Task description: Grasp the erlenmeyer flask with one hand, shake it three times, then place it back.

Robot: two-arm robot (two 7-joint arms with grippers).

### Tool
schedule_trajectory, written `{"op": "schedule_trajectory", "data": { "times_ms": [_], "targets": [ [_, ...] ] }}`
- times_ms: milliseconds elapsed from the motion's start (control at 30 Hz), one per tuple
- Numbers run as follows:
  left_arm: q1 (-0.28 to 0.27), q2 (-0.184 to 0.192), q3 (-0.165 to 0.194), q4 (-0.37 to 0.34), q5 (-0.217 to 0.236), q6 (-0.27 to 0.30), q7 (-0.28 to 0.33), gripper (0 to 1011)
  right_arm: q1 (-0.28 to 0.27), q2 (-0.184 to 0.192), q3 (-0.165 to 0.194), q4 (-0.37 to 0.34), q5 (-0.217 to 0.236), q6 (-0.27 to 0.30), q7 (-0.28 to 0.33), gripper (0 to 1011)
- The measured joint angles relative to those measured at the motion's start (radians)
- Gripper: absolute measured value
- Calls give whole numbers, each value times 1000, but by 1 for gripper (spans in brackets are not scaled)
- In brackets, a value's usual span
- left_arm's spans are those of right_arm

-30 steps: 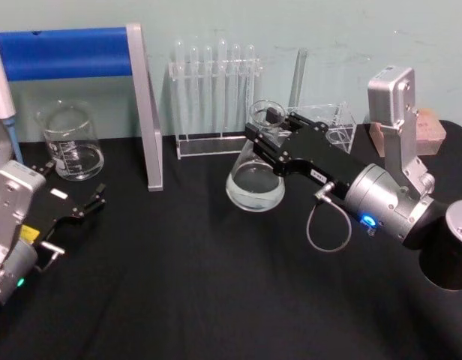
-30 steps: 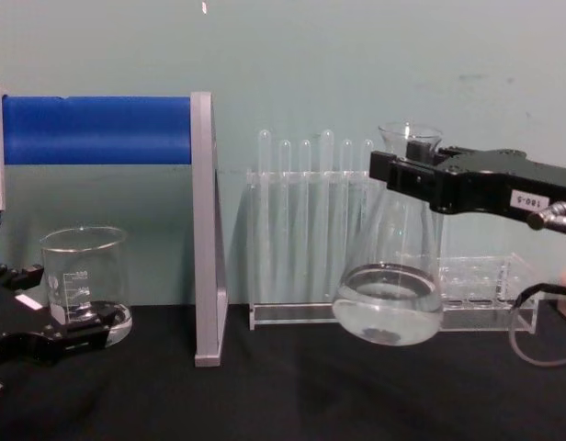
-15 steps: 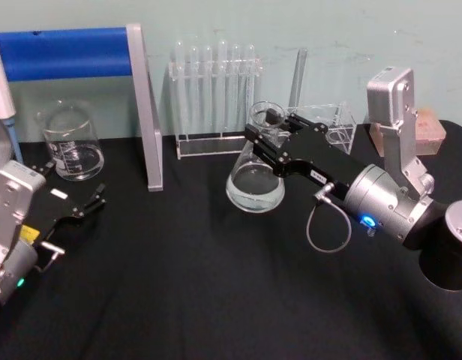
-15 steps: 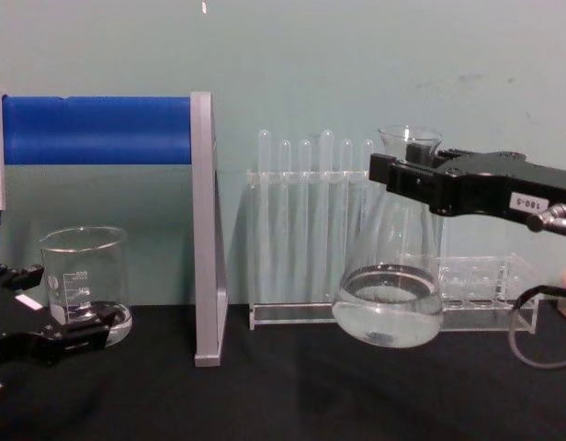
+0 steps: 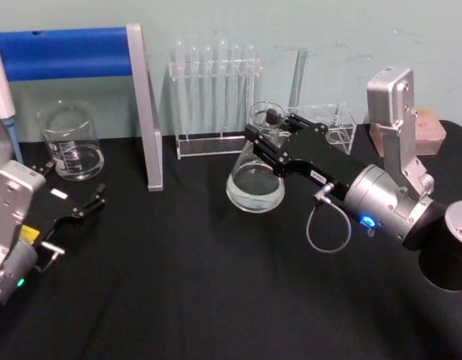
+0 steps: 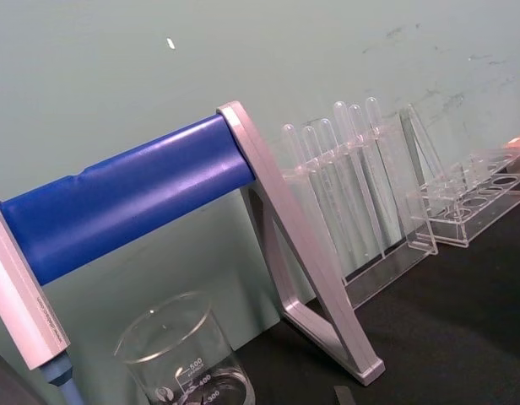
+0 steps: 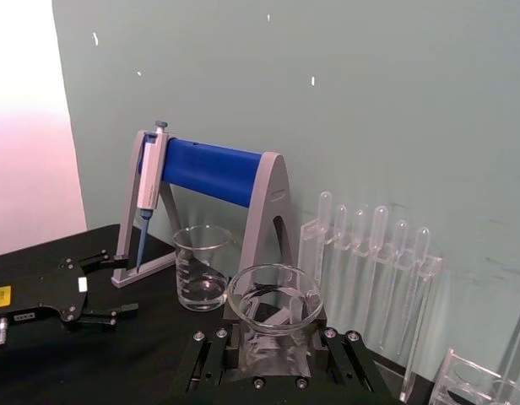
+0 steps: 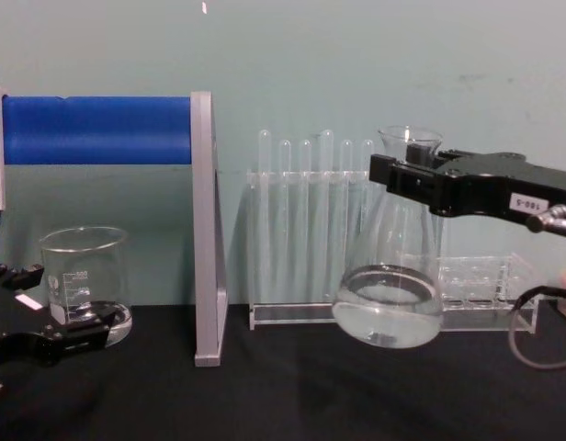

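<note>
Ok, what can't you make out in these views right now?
- Where the right gripper pinches the erlenmeyer flask: head and chest views, its own body covers the neck.
- Gap under the flask: chest view, clear base blends into the black table.
- The pipette: head view, cut off by left edge.
- The left gripper, parked open at left: chest view, cut by left edge.

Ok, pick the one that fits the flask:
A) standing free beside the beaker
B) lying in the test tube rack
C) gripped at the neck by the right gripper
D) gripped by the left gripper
C: the right gripper is shut on the neck of the flask, while the left gripper sits open and apart from it, near the beaker.
</note>
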Motion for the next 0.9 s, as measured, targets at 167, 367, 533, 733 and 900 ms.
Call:
{"op": "schedule_trajectory", "data": {
  "times_ms": [167, 367, 533, 733, 900],
  "targets": [
    [0, 0, 0, 0, 0, 0, 0, 1001, 0, -1, 0, 0, 0, 0, -1, 449],
    [0, 0, 0, 0, 0, 0, 0, 1001, -1, -1, 1, 0, 1, 1, -2, 449],
    [0, 0, 0, 0, 0, 0, 0, 1001, -3, -1, 1, -2, 2, 1, -3, 449],
    [0, 0, 0, 0, 0, 0, 0, 1001, -4, -1, 2, -4, 3, 1, -3, 449],
    [0, 0, 0, 0, 0, 0, 0, 1001, -5, -1, 2, -4, 4, 1, -3, 449]
  ]
}}
